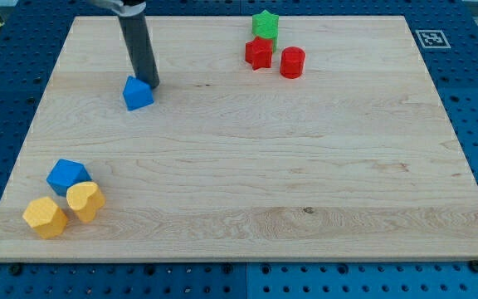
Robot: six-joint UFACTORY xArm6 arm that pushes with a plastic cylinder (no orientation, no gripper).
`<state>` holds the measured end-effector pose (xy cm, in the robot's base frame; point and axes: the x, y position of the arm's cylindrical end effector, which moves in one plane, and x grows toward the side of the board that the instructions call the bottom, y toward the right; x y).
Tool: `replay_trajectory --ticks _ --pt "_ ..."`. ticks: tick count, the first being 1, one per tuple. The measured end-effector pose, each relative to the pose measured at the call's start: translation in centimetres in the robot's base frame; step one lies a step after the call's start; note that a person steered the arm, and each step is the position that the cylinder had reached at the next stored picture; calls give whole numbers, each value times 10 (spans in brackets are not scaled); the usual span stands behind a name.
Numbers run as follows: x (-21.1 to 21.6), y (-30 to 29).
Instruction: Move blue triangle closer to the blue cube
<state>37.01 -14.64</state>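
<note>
Since only the camera view is on hand, you have one entry: blue triangle, upper left of the table, well apart from the blue cube at lower left. Your end effector is a bare rod with no jaws, gripping nothing; my tip touches the triangle's upper-right side. Judged light, rigid, free-sliding, liable to pivot; push through its middle.

Brightness: bright, even, diffuse light across the wooden board.
Shadows: short and soft, hugging the blocks' bases; faint under the blue triangle.
Glare: none strong; mild sheen on the board's centre.
Blur: the rod's upper end at the upper left of the frame is smeared.
Focus: blocks and wood grain are sharp.
Distortion: board edges look straight.
</note>
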Motion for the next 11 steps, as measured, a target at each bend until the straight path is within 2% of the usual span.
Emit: replay_trajectory --ticks 1,6,11 --pt "19 -6" --pt "21 -30" --pt "122 -30"
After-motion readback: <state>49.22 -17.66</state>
